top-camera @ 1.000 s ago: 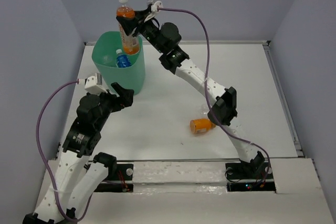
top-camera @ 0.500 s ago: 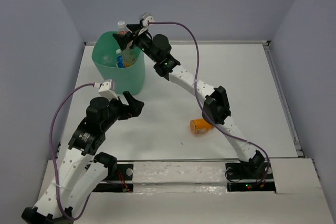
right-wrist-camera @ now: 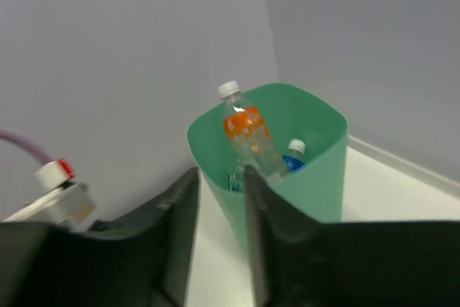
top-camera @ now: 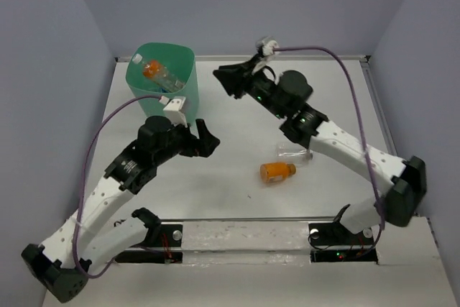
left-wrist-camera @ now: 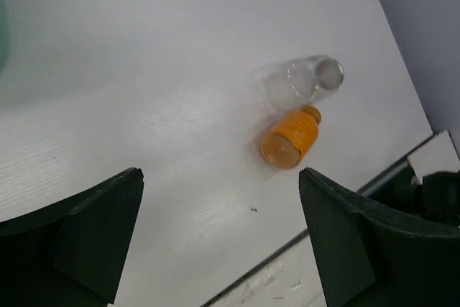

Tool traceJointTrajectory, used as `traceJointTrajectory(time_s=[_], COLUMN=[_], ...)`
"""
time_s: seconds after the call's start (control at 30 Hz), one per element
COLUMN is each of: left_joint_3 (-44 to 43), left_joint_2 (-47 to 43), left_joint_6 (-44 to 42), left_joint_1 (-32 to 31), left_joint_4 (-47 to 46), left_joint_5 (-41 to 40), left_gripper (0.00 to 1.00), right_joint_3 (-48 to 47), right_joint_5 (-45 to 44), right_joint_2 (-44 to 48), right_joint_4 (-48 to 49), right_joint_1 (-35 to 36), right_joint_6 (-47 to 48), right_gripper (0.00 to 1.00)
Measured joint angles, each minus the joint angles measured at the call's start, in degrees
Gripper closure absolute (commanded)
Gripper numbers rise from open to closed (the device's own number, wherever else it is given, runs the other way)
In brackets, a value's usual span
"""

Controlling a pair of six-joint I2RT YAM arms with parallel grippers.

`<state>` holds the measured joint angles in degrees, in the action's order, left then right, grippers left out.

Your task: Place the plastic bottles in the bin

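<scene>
Two bottles (right-wrist-camera: pixel 248 134) (right-wrist-camera: pixel 293 150) sit in the bin (right-wrist-camera: pixel 316 177), two more bottles (left-wrist-camera: pixel 290 140) (left-wrist-camera: pixel 302 83) right of it; left tool (left-wrist-camera: pixel 219 192) gapes, right tool (right-wrist-camera: pixel 219 177) barely parted, empty.

White tbl (top-camera: pixel 237 116), grey walls (top-camera: pixel 287 5).

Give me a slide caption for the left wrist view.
Open left gripper looks down at an orange bottle beside a clear bottle.

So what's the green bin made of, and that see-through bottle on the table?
Bin: likely plastic, smooth mint green, thin molded walls with a soft sheen.
Bottle: probably clear, glossy plastic; the table shows through it, though glass would look similar.
</scene>
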<state>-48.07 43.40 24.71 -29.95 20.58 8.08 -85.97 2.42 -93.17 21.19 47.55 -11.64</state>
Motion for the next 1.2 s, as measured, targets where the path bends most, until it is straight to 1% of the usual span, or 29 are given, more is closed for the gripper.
traceJointTrajectory(time_s=[0.03,0.07,0.13,0.23,0.27,0.3,0.33,0.37,0.43,0.47,0.53,0.6,0.73,0.87,0.93,1.13,1.2], left_joint_3=[-1.05,-2.05,-4.35,-7.26,-7.98,-9.2,-10.03,-11.3,-14.1,-15.26,-16.13,-16.48,-17.18,-18.67,-19.8,-21.09,-21.09], left_joint_2=[2.69,5.27,10.73,18.64,20.2,23.52,25.16,27.85,33.57,36.44,40.54,44.0,49.94,53.44,55.1,58.69,59.65], left_joint_6=[-0.28,-0.59,-1.57,-3.76,-4.26,-5.35,-6.54,-7.91,-10.86,-12.48,-14.29,-16.13,-19.3,-21.05,-21.88,-22.8,-22.86], left_joint_1=[-3.72,-8.0,-15.45,-24.72,-26.08,-29.42,-31.47,-33.77,-37.51,-38.82,-40.17,-40.46,-40.26,-40.06,-40.09,-39.95,-39.93], left_joint_4=[-0.26,-0.66,-1.62,-2.47,-2.78,-3.72,-3.72,-4.22,-6.19,-7.37,-8.96,-9.99,-10.95,-11.56,-11.87,-12.87,-13.14], left_joint_5=[-0.76,-2.01,-4.31,-7.89,-8.61,-9.79,-10.99,-12.11,-13.81,-14.36,-14.93,-15.8,-16.31,-16.28,-16.13,-16.63,-16.65], left_gripper=[0.01,0.01,0.01,0.01,0.01,0.01,0.01,0.01,0.01,0.01,0.01,0.01,0.01,0.01,0.01,0.01,0.01], right_joint_3=[5.6,12.59,23.1,34.32,38.75,42.69,46.45,49.79,53.42,54.55,55.91,57.07,59.34,61.55,62.64,64.32,64.41], right_joint_5=[-1.53,-2.75,-6.14,-10.34,-11.43,-12.2,-13.18,-14.1,-15.34,-15.91,-16.72,-17.31,-19.28,-21.33,-21.75,-21.88,-21.59], right_joint_2=[6.19,12.39,23.52,33.79,37.64,40.96,44.06,47.39,51.56,53.09,55.43,57.66,62.03,65.0,65.85,62.66,60.59], right_joint_4=[-0.37,-0.35,-3.26,-7.45,-10.14,-12.52,-15.06,-18.75,-23.74,-25.86,-28.7,-30.86,-34.25,-37.66,-38.82,-40.13,-40.0], right_joint_1=[-0.26,-0.9,-3.43,-7.56,-9.62,-11.43,-12.98,-14.53,-16.48,-17.22,-18.58,-19.34,-20.09,-20.22,-20.22,-20.52,-20.59], right_joint_6=[-1.33,-2.51,-5.46,-10.19,-12.11,-13.51,-15.41,-16.92,-19.45,-20.02,-21.92,-23.37,-26.49,-29.51,-31.26,-34.16,-34.62], right_gripper=[0.85,0.92,0.93,0.94,0.93,0.85,0.8,0.63,0.41,0.25,0.16,0.1,0.09,0.08,0.06,0.0,0.0])
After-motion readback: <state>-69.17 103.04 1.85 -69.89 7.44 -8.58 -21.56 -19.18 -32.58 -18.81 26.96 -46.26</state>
